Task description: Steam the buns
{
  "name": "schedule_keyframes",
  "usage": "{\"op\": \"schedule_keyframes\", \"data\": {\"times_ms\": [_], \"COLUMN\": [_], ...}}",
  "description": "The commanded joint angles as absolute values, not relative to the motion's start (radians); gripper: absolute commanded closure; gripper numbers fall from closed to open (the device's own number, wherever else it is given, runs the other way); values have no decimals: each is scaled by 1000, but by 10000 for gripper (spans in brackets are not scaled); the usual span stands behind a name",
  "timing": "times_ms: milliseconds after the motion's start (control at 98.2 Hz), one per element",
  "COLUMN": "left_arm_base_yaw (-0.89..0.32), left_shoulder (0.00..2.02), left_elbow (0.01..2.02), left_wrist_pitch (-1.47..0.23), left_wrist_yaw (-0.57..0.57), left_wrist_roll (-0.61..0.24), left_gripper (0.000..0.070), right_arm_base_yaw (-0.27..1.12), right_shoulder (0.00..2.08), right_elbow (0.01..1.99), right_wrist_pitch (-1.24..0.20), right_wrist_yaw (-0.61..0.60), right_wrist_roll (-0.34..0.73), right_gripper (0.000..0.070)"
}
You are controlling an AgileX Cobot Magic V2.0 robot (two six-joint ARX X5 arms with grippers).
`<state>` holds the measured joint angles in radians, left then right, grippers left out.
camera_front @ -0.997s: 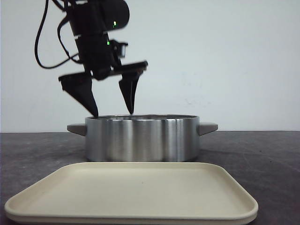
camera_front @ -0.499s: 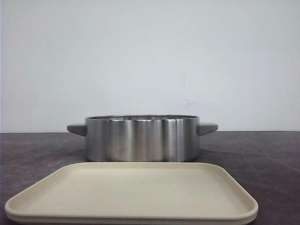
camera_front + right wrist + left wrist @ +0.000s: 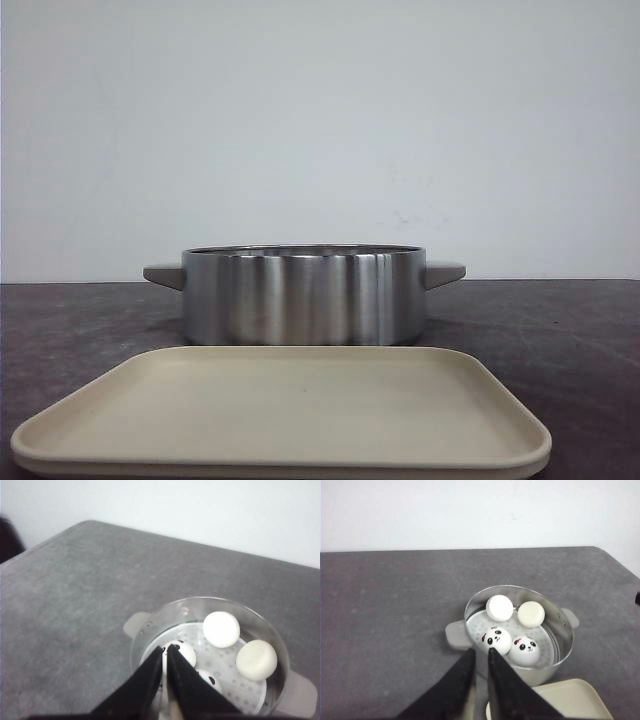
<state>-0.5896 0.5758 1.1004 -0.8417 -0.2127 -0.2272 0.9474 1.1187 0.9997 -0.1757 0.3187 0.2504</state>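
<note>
From each wrist camera I see my left arm's black two-fingered gripper [image 3: 480, 661] and my right arm's black two-fingered gripper [image 3: 165, 656] raised high, angled downward, fingers drawn nearly together with nothing between them; neither arm appears in my front camera.

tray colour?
Cream-beige tray, plain, no pattern. Clearest in the front view.

1 stainless steel pot [image 3: 303, 295] is standing on the dark grey table [image 3: 560, 330], with 2 grey side handles [image 3: 444, 272] projecting left and right. A perforated steamer insert [image 3: 546, 641] is sitting inside the pot. 1 beige rectangular tray [image 3: 285, 410] is lying flat just in front of the pot. A plain white wall [image 3: 320, 120] is rising behind the table.
</note>
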Motion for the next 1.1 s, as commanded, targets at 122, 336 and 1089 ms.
{"op": "schedule_keyframes", "data": {"times_ms": [122, 336, 1089], "left_arm_base_yaw": [-596, -596, -596], "left_shoulder": [524, 493, 489], "left_elbow": [1110, 1111, 1111], "left_wrist_pitch": [-844, -844, -839], "left_wrist_yaw": [-218, -218, -218], "left_wrist_roll": [-218, -218, -214], "left_gripper": [700, 700, 700], "right_arm_base_yaw": [958, 958, 953], "right_shoulder": [1122, 1122, 1089], "right_elbow": [1011, 1011, 1010], "right_wrist_pitch": [-157, -157, -158], "right_wrist_yaw": [322, 322, 322], "right_wrist_roll": [243, 243, 243], "right_gripper": [692, 692, 692]}}
